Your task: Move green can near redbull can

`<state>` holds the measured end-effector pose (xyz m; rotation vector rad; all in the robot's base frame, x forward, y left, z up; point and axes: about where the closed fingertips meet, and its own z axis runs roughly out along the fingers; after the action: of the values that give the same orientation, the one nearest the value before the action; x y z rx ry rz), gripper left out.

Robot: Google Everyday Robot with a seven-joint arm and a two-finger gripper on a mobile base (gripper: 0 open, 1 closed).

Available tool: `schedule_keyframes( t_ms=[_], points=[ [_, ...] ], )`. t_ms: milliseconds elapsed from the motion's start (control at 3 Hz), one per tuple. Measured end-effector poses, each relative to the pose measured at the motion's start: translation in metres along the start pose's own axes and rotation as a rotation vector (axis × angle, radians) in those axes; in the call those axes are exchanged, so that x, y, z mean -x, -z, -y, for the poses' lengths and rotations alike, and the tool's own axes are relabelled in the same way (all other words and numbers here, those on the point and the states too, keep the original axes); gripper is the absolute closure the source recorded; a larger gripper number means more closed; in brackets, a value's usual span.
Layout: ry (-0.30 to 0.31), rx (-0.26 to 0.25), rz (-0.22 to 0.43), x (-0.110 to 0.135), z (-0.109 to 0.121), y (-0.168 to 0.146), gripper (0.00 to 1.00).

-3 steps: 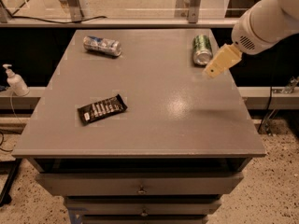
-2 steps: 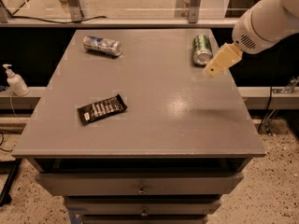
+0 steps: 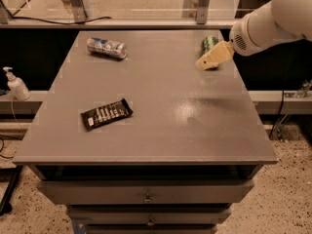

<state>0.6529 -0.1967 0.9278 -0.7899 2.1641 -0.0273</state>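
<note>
Tool [image 3: 214, 58] hovers just in front of green can [image 3: 209, 43], partly hiding it; whether it is spread or pressed together, I cannot tell. Redbull can [image 3: 106, 48] lies well apart from green can on tabletop [image 3: 161, 130].

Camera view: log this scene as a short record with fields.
table: grey top, drawers below
green can: lying at the far right, near end hidden by the gripper
redbull can: lying on its side, far left
gripper: at the far right, just in front of the green can; contact cannot be told
snack bar: dark wrapper, flat, left of centre
pump bottle: off the table, to its left
task: cans at opposite sides, not yet together
</note>
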Motion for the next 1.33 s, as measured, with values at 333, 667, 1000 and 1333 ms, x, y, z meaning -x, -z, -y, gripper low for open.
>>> schedule_keyframes(
  t_ms=[333, 667, 1000, 1333],
  points=[
    [-0.107, -0.041, 0.032, 0.004, 0.014, -0.025, 0.0],
    [-0.199, -0.078, 0.045, 0.004, 0.028, -0.048, 0.0],
    [-0.254, -0.096, 0.039, 0.002, 0.038, -0.075, 0.0],
    [-0.29, -0.074, 0.027, 0.002, 0.037, -0.105, 0.0]
  ],
)
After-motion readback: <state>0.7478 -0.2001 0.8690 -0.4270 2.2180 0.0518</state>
